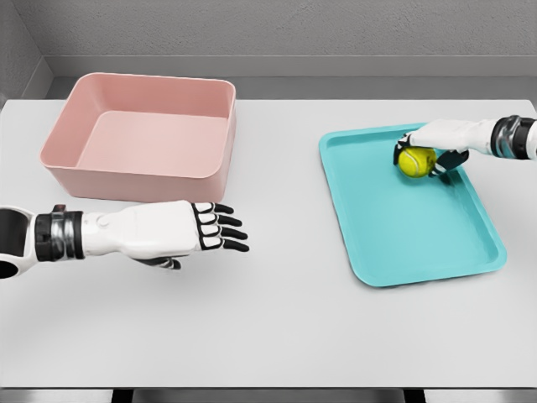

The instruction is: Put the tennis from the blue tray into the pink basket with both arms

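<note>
A yellow-green tennis ball lies near the far edge of the blue tray on the right of the table. My right hand reaches in from the right edge and its fingers curl around the ball from above and both sides. The pink basket stands at the far left, with nothing visible inside. My left hand hovers over the table just in front of the basket's near right corner, palm down, fingers stretched toward the right and holding nothing.
The white table ends at a near edge along the bottom of the view. A grey wall runs behind the table's far edge.
</note>
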